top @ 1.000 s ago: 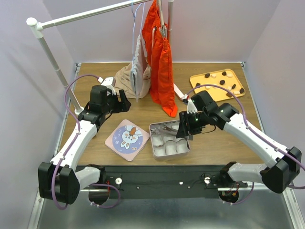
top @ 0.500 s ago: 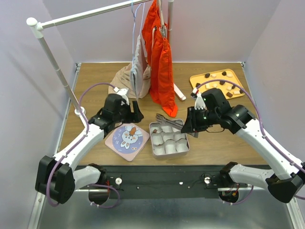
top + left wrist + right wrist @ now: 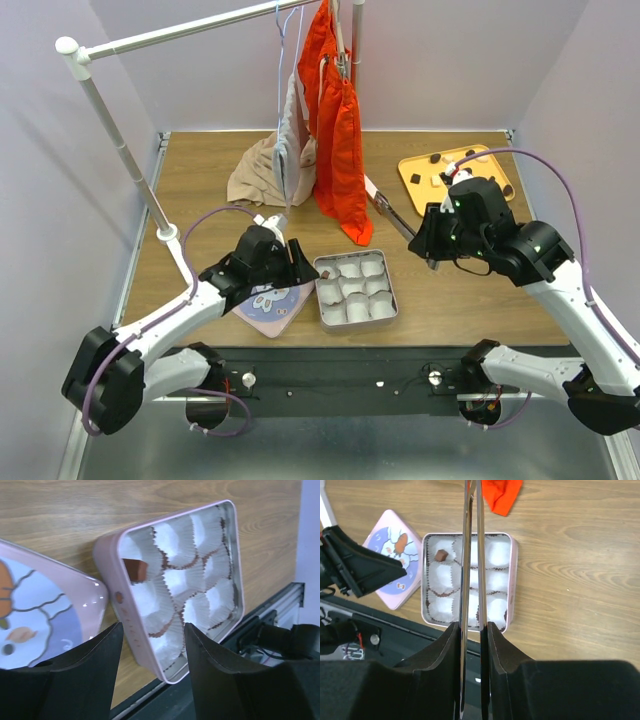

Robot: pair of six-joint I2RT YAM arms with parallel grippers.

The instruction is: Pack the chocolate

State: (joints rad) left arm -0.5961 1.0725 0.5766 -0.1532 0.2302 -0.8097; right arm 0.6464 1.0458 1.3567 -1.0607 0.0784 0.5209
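Brown chocolate (image 3: 135, 570), squarish, tilted in cup (image 3: 149, 547)

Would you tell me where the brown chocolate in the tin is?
Right wrist view: the brown chocolate lies in the tin's top-left corner cup, nearest the bunny lid.

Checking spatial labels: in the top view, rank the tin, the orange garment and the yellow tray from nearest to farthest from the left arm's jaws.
1. Tin, front centre, right alongside.
2. Orange garment, hanging behind, centre.
3. Yellow tray, far right corner of the table.
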